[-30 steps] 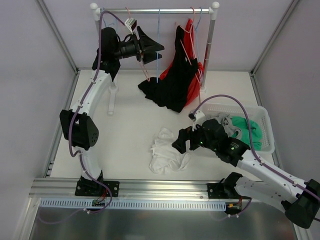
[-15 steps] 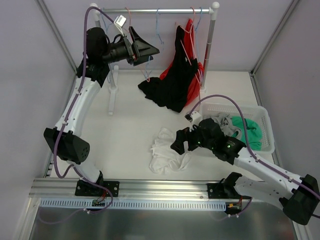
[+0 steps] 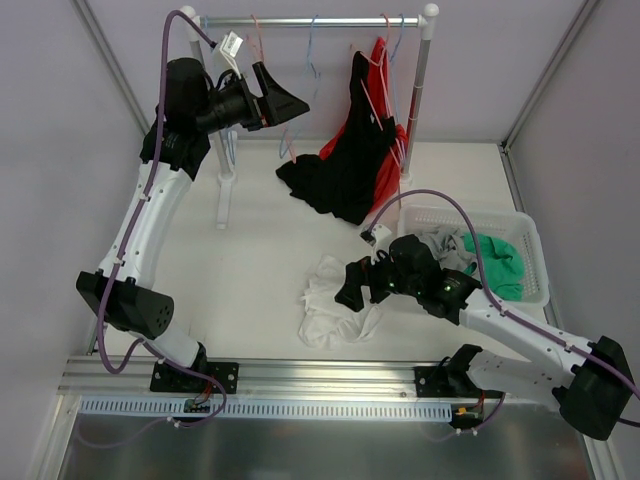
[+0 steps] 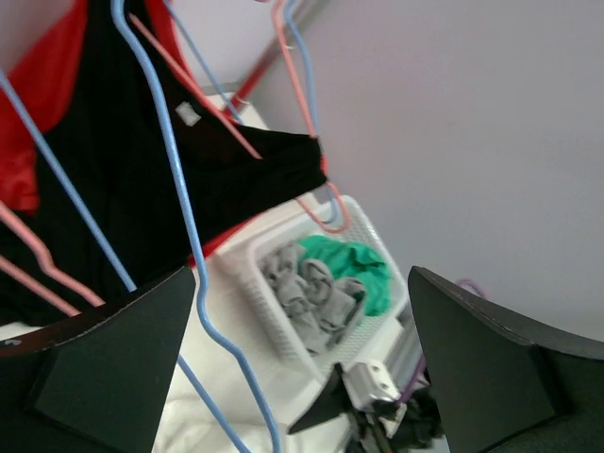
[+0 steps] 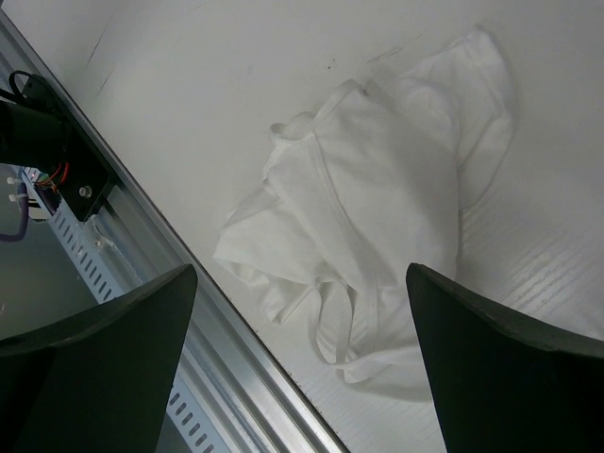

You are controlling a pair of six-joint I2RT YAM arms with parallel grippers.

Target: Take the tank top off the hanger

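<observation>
Left gripper, spread and empty, is hovering by the rail. Black tank top is hanging to its right. Right gripper, also spread, is hovering low, away from the hanger.

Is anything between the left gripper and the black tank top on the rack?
Yes. A blue hanger and a pink hanger, both looking bare, hang between the open left gripper and the black tank top. In the wrist view their wires cross in front of the fabric.
</observation>
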